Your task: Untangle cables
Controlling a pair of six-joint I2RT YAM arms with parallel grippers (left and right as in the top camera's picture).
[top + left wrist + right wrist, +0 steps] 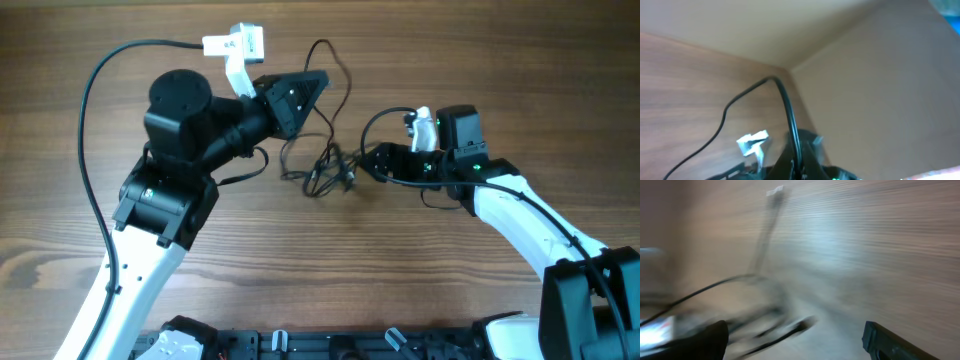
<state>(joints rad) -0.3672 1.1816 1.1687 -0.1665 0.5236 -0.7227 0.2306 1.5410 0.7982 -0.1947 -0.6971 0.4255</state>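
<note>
- the cables [322, 170] sit in a small knotted clump mid-bench [450, 60], between the two arms, with one thin loop running up past the left gripper [300, 92]
- that left gripper hangs high up beyond the clump pointing right; can't tell if it's open or closed, or whether it touches the loop
- right gripper [372, 160] points left, right next to the clump
- right wrist view is super blurry, but the fingers [885, 342] are spread wide with nothing pinched, and cable strands [775, 332] lie between them
- a white tag [235, 45] is up at the left gripper
</note>
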